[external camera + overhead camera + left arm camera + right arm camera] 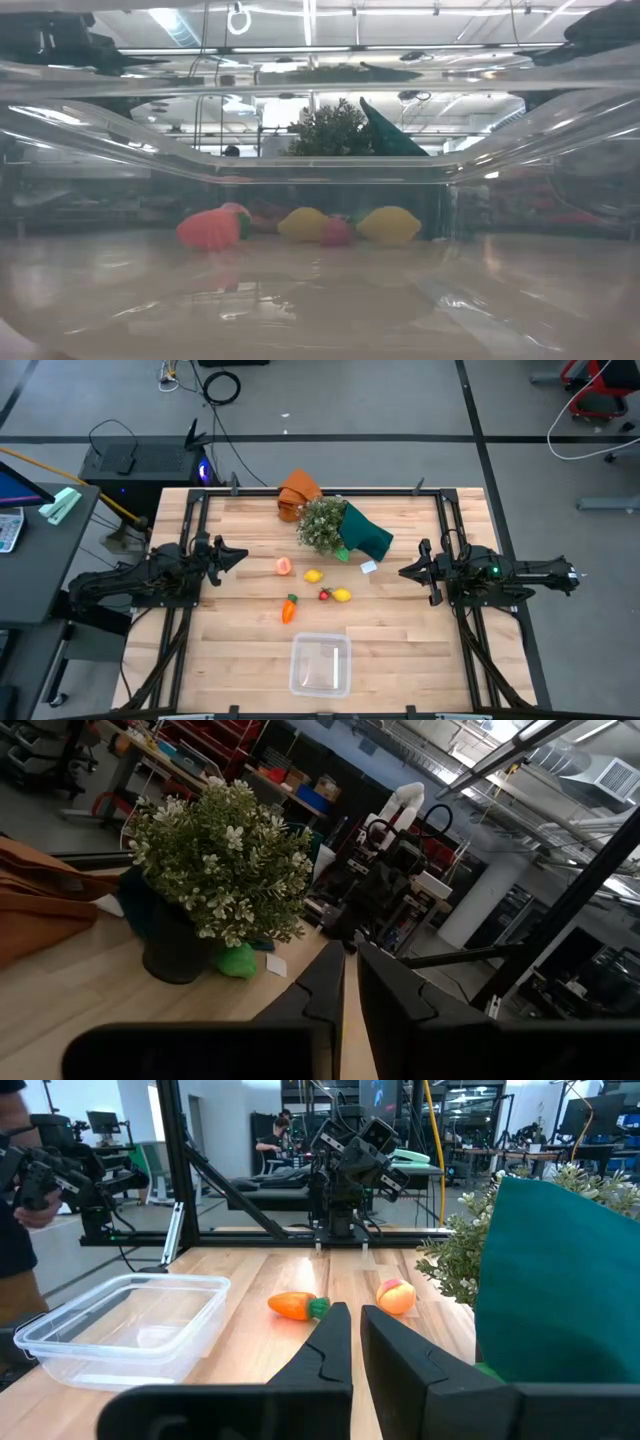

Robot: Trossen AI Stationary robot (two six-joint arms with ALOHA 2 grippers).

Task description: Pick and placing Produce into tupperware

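- Both arms hang back at the sides of the wooden surface [400, 650]: the left gripper [238, 556] has its jaws together on nothing, and the right gripper [405, 571] likewise, jaws together and empty
- The produce lies in a loose cluster mid-surface between them: peach [284, 566] nearest the left arm, one lemon [314, 575] beside it, then the tiny red berry [325, 595] touching or just beside the second lemon [342, 595]
- The carrot [290, 609] lies below the cluster, closest to the tupperware [320, 664], which stands empty near the front edge
- These toys look light and smooth, probably hard plastic or foam, so they are likely to roll or squirt out of a pinch
- Best bet for the lemons and peach: close across the widest middle, from straight above
- The carrot tapers; I would take it across the thick orange body, not the green top
- The berry is so small the jaws must nearly meet; its neighbour lemon crowds the approach
- The tupperware is clear, thin-walled, round-cornered, and probably slides easily if bumped
- The bushy plant [322, 523], the teal cloth and the orange cloth [297, 491] sit behind, well clear of the cluster
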